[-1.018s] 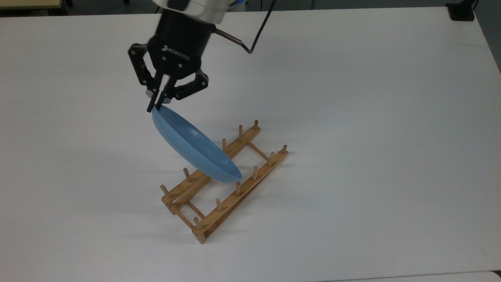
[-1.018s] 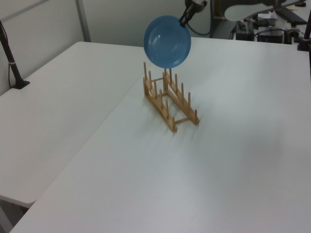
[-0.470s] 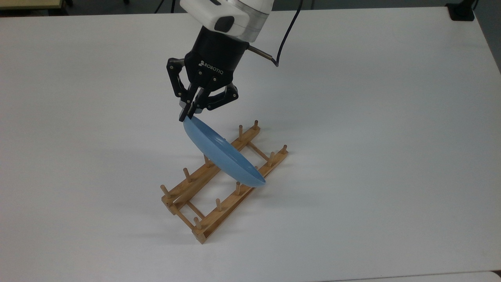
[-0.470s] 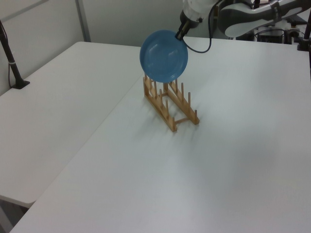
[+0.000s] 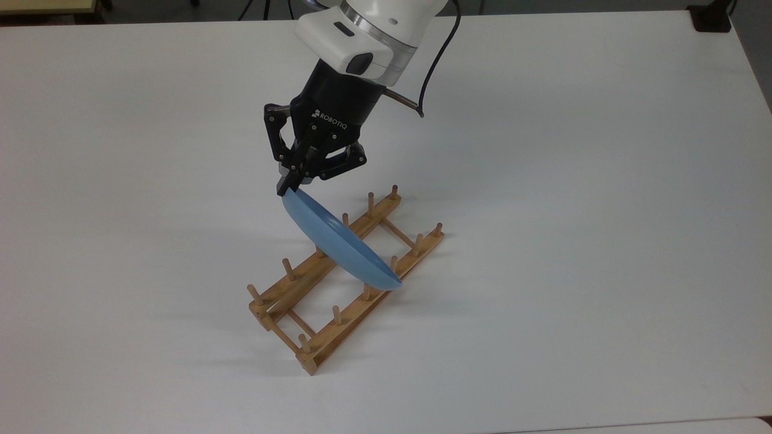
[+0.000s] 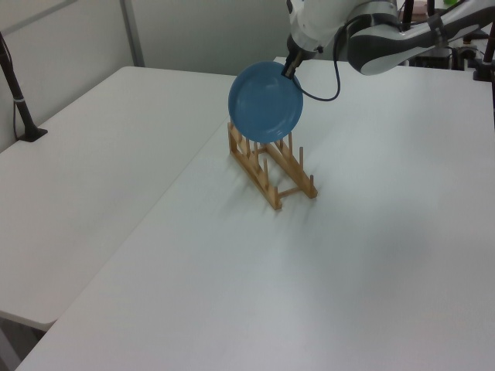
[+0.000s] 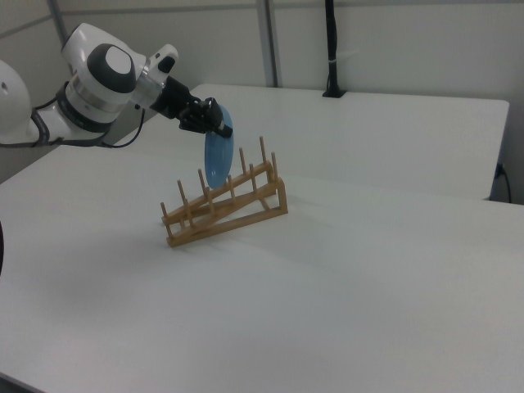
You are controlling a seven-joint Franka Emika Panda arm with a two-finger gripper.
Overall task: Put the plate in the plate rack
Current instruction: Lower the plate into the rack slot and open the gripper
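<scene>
The gripper (image 5: 288, 185), marked ROBOTIQ, pinches the plate's (image 5: 338, 244) rim above the plate rack (image 5: 338, 319).

Bright, even overhead light in all three views; the white table (image 5: 573, 181) reads slightly blue-grey in the top view with mild vignetting toward the corners. Shadows are soft and faint: a diffuse patch under the plate rack (image 5: 338, 289) and a weak one left of it in the top view, no hard edges. The plate (image 6: 265, 103) carries a soft sheen with no blown glare, focus is acceptable throughout
</scene>
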